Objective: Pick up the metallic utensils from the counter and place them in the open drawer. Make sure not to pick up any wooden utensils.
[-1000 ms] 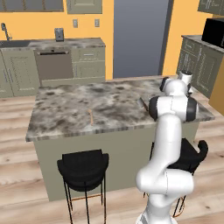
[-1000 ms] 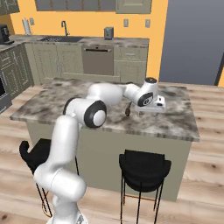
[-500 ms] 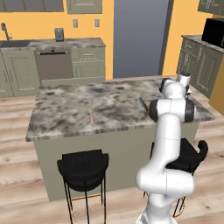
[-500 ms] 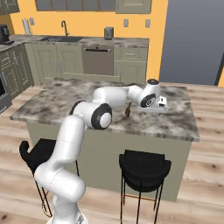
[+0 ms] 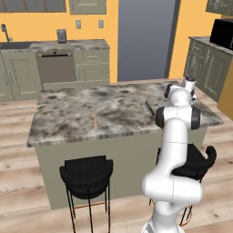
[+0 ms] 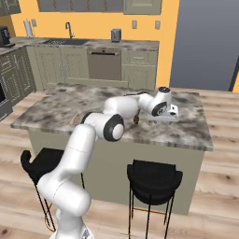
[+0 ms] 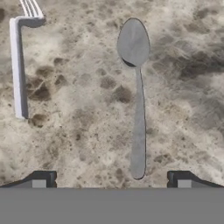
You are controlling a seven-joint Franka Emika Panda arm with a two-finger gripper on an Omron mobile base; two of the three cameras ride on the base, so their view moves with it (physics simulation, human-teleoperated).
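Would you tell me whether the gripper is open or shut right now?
Open: in the hand view the fingertips stand wide apart, empty, with the spoon lying flat on the counter between them.

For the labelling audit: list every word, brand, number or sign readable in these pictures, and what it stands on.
None: no readable text anywhere.
The spoon and fork on the counter carry no marks.
The dishwasher and microwave show no legible label.

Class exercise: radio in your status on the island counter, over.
Gripper open, above the counter. Spoon lying flat between fingertips, not gripped. Fork alongside, apart. Nothing in the way.
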